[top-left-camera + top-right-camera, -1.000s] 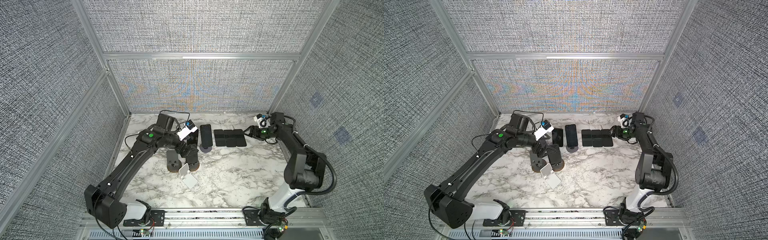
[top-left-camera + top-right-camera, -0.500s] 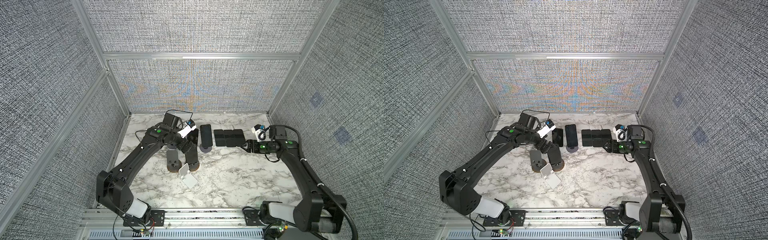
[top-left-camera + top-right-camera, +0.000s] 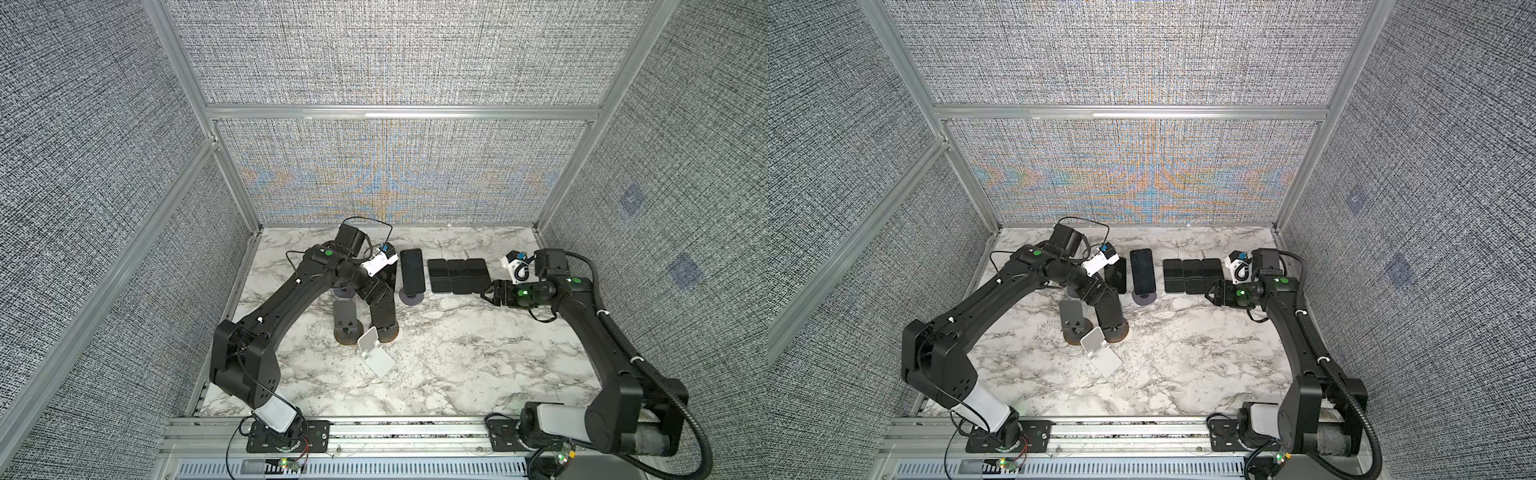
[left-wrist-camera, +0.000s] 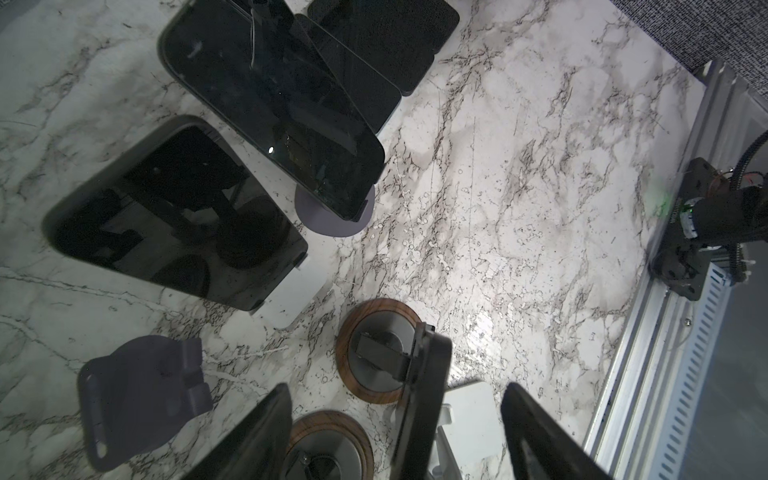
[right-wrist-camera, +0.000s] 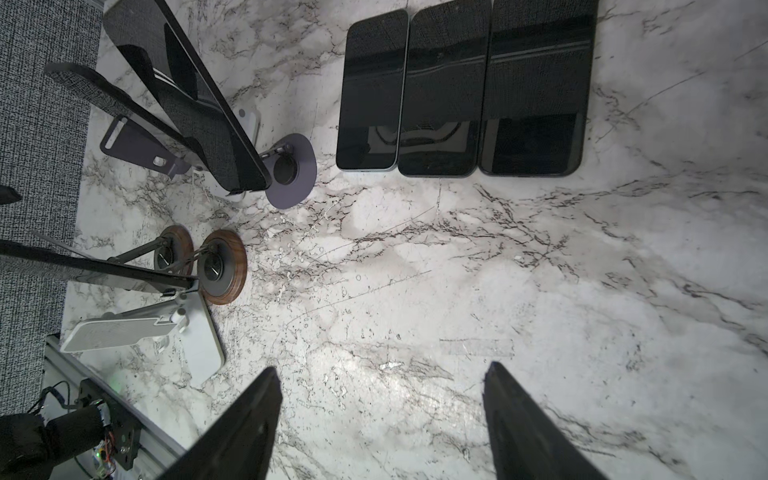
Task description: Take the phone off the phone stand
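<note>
Bending down toward the tabletop's (image 3: 457,353) middle, the left gripper (image 4: 395,390) is straddling the phone (image 4: 424,395) with jaws apart and clear of it. The phone is leaning on its wood-based phone stand (image 4: 374,357). The right gripper (image 5: 383,372) is hovering, jaws apart, near three flat phones (image 5: 457,91) by the back edge. A white stand (image 3: 374,351) is sitting just beside the phone stand, toward the front edge.

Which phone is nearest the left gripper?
The phone on the wood-based stand: it alone stands edge-on between the fingers of the left gripper.

The marble table (image 3: 478,357) bears 3 dark phones (image 3: 457,276) lying flat side by side, a white stand (image 3: 374,351) and 2 wood-based stands (image 5: 226,289).
</note>
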Available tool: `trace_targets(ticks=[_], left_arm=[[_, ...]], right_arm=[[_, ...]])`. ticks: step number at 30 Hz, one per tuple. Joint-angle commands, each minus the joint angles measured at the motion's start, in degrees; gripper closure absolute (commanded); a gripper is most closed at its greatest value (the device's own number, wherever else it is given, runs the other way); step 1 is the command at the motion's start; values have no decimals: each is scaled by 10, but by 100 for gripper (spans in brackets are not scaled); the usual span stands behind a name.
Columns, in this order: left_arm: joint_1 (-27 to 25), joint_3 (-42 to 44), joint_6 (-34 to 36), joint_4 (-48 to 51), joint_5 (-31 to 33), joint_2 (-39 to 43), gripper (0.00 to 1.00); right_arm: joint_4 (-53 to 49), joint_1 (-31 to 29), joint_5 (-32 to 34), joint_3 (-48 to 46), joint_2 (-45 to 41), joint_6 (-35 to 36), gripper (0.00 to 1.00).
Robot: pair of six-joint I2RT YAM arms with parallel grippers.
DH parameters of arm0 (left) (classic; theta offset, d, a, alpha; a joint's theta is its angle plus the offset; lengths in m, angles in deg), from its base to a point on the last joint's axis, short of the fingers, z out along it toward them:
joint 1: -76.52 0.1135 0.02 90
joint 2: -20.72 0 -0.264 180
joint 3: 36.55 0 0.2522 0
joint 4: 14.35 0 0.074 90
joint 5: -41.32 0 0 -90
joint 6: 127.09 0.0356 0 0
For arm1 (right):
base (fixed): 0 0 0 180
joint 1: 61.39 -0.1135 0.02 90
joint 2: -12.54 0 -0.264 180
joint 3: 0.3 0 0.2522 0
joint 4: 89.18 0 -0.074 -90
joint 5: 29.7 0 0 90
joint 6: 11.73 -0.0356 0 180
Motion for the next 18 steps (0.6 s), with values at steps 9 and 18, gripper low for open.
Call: trace_targets(ticks=[9, 18], left_arm=[[0, -19, 29, 61, -18, -16, 43], [0, -26, 29, 69, -25, -26, 65]], right_arm=[[-7, -11, 13, 45, 33, 9, 28], [4, -41, 9, 55, 51, 5, 28]])
